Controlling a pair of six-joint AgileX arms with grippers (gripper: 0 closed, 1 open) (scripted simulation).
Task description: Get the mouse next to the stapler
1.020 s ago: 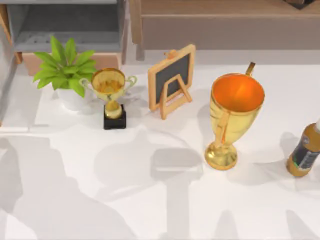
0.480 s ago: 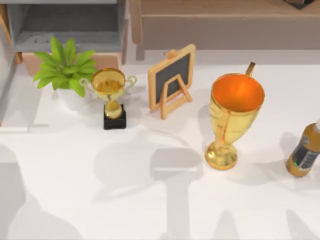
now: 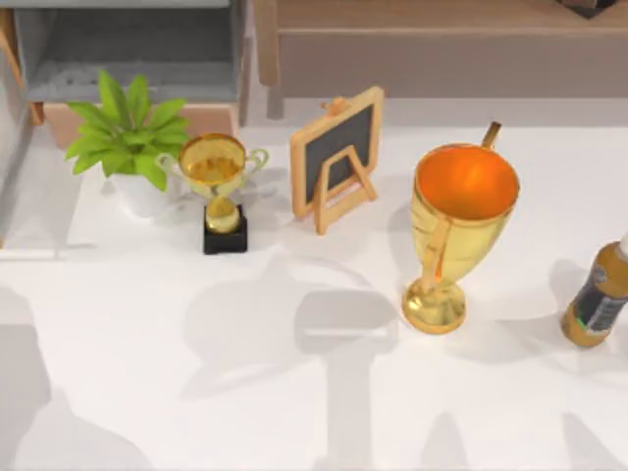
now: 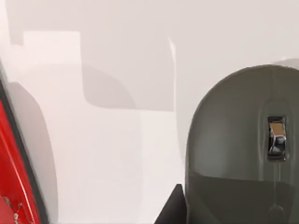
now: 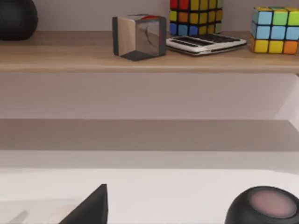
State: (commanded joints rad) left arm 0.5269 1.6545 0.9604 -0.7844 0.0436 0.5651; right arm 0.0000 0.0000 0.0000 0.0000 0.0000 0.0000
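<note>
One rounded, smooth dark-grey mouse (image 4: 243, 149) is lying on the white table (image 4: 117, 140) close under the left wrist camera — a glossy red stapler (image 4: 14, 172) edge is sitting apart, open tabletop between. Whether either gripper is open, I cannot tell.

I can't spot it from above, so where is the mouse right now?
The left wrist view shows the grey mouse lying on the white table, apart from a red object at that picture's edge.

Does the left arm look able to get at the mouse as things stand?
Probably yes: in the left wrist view the grey mouse lies close below on bare white table, nothing between them; a red object lies well aside.
</note>
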